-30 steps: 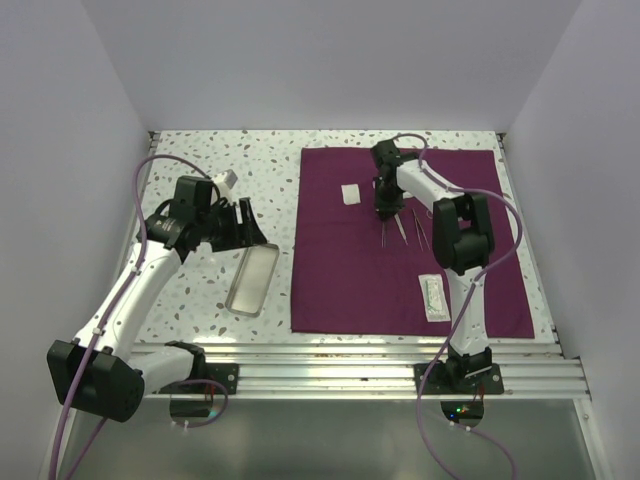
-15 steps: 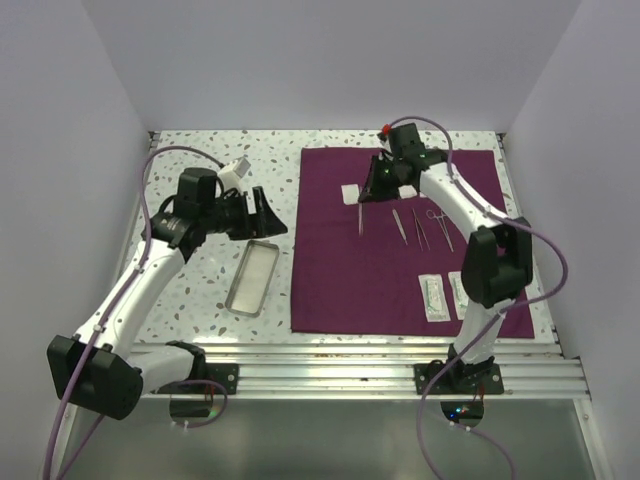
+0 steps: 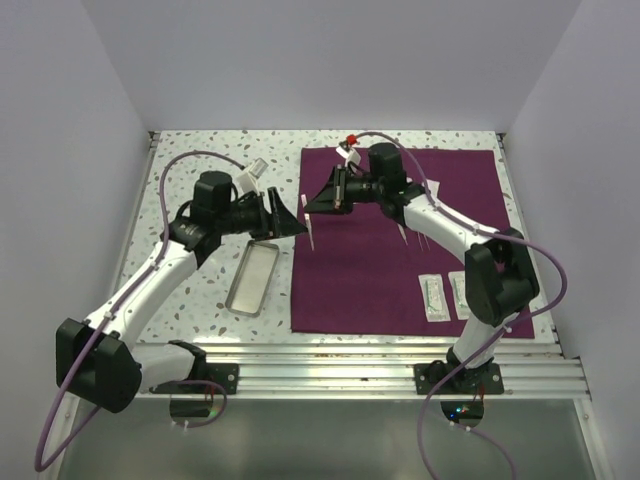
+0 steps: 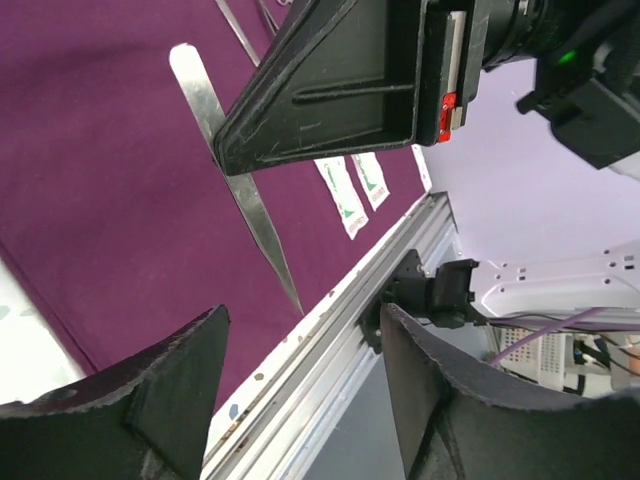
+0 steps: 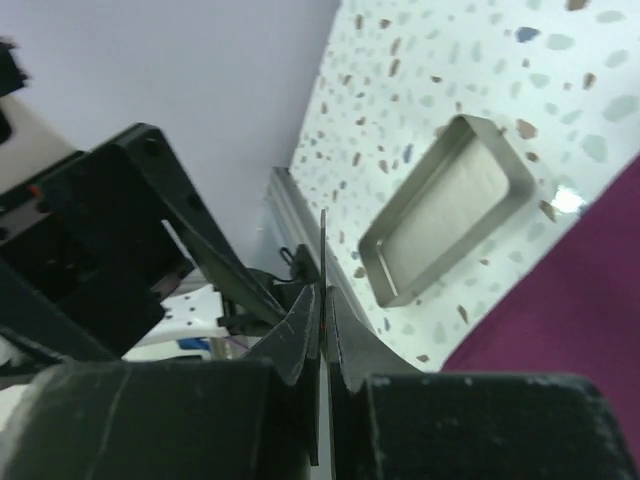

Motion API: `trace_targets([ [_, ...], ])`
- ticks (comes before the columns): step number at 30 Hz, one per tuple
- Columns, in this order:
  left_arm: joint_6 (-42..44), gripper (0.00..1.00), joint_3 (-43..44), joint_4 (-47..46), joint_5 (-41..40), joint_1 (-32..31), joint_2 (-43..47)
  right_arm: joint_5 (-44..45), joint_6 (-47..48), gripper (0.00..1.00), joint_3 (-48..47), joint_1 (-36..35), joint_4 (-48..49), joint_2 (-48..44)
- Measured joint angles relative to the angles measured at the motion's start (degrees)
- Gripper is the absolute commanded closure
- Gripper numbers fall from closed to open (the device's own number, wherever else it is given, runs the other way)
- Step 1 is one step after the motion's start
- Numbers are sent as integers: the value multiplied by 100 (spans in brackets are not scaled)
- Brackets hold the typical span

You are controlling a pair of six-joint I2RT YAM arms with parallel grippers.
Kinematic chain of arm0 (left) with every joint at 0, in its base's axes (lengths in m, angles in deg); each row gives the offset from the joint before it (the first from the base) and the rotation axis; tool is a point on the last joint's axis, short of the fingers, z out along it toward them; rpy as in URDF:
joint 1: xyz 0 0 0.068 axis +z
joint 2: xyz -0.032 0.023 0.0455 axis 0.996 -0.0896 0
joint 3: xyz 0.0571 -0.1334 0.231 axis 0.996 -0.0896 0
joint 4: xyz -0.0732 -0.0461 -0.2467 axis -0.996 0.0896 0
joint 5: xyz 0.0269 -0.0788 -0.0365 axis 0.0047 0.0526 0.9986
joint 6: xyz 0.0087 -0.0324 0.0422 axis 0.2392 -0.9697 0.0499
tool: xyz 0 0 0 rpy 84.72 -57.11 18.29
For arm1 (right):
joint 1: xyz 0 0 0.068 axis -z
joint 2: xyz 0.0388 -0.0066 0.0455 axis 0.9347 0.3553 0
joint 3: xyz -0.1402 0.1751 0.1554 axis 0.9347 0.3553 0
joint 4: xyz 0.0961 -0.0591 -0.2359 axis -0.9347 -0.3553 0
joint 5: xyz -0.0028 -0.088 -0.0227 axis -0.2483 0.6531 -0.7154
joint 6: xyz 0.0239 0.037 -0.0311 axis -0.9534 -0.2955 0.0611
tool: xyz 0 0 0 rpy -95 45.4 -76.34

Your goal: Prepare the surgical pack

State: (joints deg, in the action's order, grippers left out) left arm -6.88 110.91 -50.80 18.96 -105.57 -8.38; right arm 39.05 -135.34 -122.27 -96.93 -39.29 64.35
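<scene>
The dark purple cloth [image 3: 400, 262] lies flat on the right half of the table. My right gripper [image 3: 312, 203] hovers over its left edge, shut on thin metal tweezers [image 3: 312, 234] that point down. In the left wrist view the tweezers [image 4: 243, 195] hang from the right gripper [image 4: 222, 152] above the cloth [image 4: 90, 200]. My left gripper [image 3: 284, 214] is open just to their left, with nothing between its fingers [image 4: 170, 400]. The right wrist view shows the tweezers [image 5: 323, 250] edge-on between my shut jaws. The steel tray [image 3: 252, 278] sits empty on the speckled table.
Two white gauze packets [image 3: 433, 297] lie on the cloth's near right part, and more thin instruments [image 3: 408, 236] lie mid-cloth behind the right arm. The aluminium rail [image 3: 350, 370] runs along the near edge. White walls close in the table on three sides.
My right arm has swung left, carrying the tweezers from mid-cloth to the cloth's left edge. My left gripper has moved right, toward them.
</scene>
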Motion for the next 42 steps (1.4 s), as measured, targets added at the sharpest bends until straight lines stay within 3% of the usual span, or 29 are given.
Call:
trace_targets([
  [10,-293,39,-243,-450,190,0,-2,-522,-1473,100,667,26,2205,-63],
  [19,-442,48,-256,-752,260,0,-216,-752,-1875,100,713,-13,2811,-63],
  [22,-511,57,-256,-855,343,0,-278,-774,-1891,100,713,-35,2863,-63],
  [25,-597,72,-256,-955,459,0,-315,-776,-1880,100,717,-48,2868,-63],
  [26,-627,86,-256,-997,509,-4,-317,-776,-1871,100,719,-48,2868,-63],
  [28,-704,100,-256,-1051,577,-11,-323,-774,-1836,100,721,-55,2846,-63],
  [29,-719,100,-256,-1054,575,-11,-326,-776,-1805,96,721,-52,2837,-63],
  [31,-719,100,-254,-1016,553,-4,-354,-763,-1731,71,715,-46,2761,-72],
  [32,-673,100,-251,-929,505,-4,-365,-748,-1615,52,697,-44,2610,-72],
  [34,-492,100,-192,-557,219,-9,-407,-584,-1128,40,494,-59,1714,-79],
  [36,-219,100,46,173,-348,-7,-507,103,-380,28,-103,-85,120,-35],
  [39,146,100,415,1207,-1351,-4,-654,1353,636,27,-1307,-31,-1794,131],
  [42,407,100,468,1971,-2243,-4,-702,2155,1224,27,-1923,310,-2798,170],
])
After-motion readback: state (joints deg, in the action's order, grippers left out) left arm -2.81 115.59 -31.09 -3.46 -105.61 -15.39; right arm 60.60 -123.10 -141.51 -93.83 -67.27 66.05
